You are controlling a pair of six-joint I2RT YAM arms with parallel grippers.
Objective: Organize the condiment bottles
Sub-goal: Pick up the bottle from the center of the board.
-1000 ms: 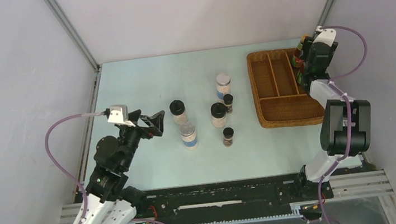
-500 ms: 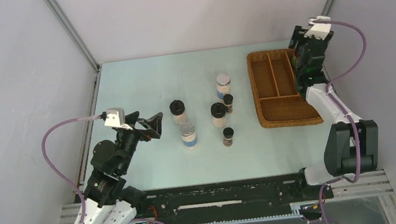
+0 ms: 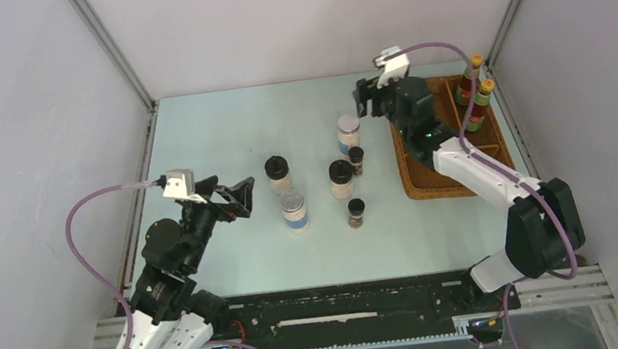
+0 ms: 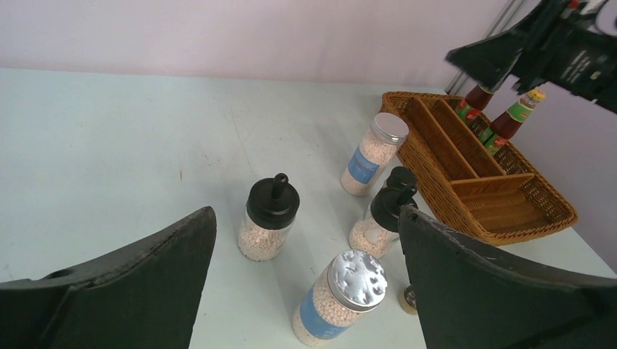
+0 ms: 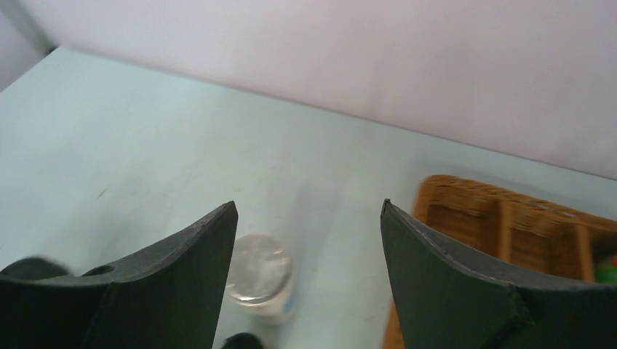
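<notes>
Two red sauce bottles [image 3: 471, 77] [image 3: 480, 102] stand upright in the right compartment of the wicker tray [image 3: 435, 190]. On the table stand two silver-lidded blue-label jars [image 3: 348, 133] [image 3: 294, 209], two black-lidded white jars [image 3: 278, 174] [image 3: 341, 178] and two tiny dark jars [image 3: 357, 160] [image 3: 356, 212]. My right gripper [image 3: 370, 97] hangs open and empty above the tray's left edge, with the far silver-lidded jar [image 5: 258, 280] just beyond its left finger. My left gripper [image 4: 305, 211] is open and empty, left of the near silver-lidded jar [image 4: 342, 294].
The tray's left and middle compartments [image 4: 466, 145] hold nothing. The enclosure's walls and metal posts [image 3: 111, 52] close in the table at the back and both sides. The right arm's forearm [image 3: 477, 173] crosses over the tray.
My right arm has swung left from the tray's right compartment to its left edge, leaving both red bottles standing there, and its jaws have widened. The left arm has barely moved.
</notes>
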